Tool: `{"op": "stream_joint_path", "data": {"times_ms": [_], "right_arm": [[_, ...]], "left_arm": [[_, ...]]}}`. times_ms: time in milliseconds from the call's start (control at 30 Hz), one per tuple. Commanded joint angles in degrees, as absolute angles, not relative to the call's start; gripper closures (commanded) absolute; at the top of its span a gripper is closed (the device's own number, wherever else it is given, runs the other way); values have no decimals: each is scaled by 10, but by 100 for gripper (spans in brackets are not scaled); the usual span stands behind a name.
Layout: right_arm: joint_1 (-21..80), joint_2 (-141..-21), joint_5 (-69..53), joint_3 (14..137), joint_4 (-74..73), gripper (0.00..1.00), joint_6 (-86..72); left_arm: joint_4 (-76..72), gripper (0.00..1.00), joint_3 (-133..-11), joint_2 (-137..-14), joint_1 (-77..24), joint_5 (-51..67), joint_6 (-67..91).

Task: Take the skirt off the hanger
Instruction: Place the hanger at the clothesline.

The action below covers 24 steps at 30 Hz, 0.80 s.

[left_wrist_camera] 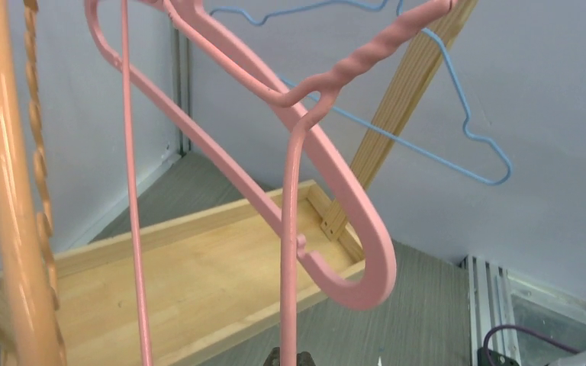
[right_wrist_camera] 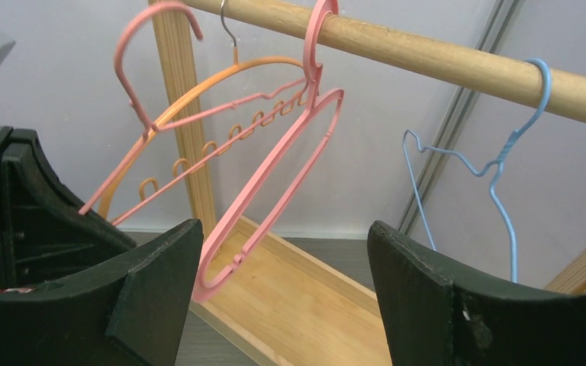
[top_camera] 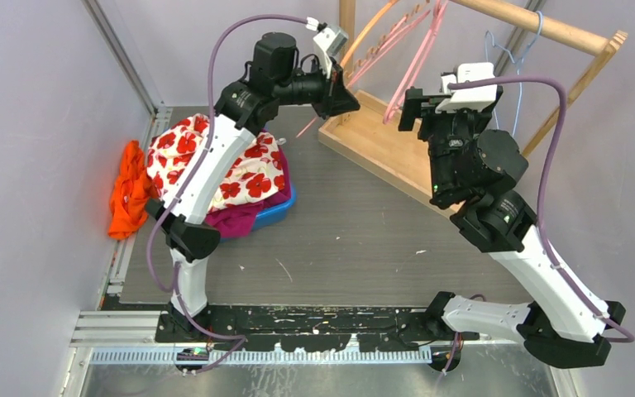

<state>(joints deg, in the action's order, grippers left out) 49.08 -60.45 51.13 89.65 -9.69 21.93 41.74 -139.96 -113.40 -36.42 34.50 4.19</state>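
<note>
**1. Skirt** [top_camera: 248, 174]: white cloth printed with red flowers, crumpled in a loose heap with no hanger in it. It lies at left centre of the overhead view, on a blue tub [top_camera: 285, 211] and over a magenta cloth [top_camera: 236, 222], partly behind the left arm. An orange cloth [top_camera: 128, 198] lies beside it at the left edge of the bench [top_camera: 364, 248]. Only the overhead view shows the skirt; neither wrist view takes it in.

**2. Pink wire hanger** [left_wrist_camera: 366, 46]: bare and tilted, with a twisted neck. In the left wrist view one wire runs straight down to the fingertips at bottom centre. In the right wrist view its hook, upper left, sits left of the wooden rod [right_wrist_camera: 442, 57] and seemingly not over it.

**3. Left hand** [top_camera: 346, 95]: fingers together, clamped on the pink wire hanger; upper centre of the overhead view.

**4. Right hand** [right_wrist_camera: 282, 252]: fingers wide apart with nothing between them, raised before the rack.

**5. Rack.**
- Pink plastic hanger [left_wrist_camera: 343, 183]: thick, hooked on the rod.
- Orange hanger [left_wrist_camera: 4, 191]: has a notched bar.
- Blue hanger [right_wrist_camera: 506, 149]: thin wire, further right on the rod.
- Wooden tray base [left_wrist_camera: 198, 267]: below the hangers.
</note>
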Motion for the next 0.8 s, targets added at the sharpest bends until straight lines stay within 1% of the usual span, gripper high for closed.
{"op": "stream_joint_path", "data": {"times_ms": [0,133,367,600,767], "right_arm": [[494,-580,505,888,-79,16,199],[494,-575,507,881,-102,16,177],[494,-568,504,876,-129,17,142],[494,-566,503,870,-137,17,137],[494,-565,485,865,-210,18,73]], "left_arm": [[299,100,-1452,-1160,-365,364,91],[245,100,-1499,-1208,-361,366,128],[152,100,-1541,-1282,-361,383,211],[128,100,-1543,-1289,-360,382,219],[159,100,-1520,-1259,-353,387,196]]}}
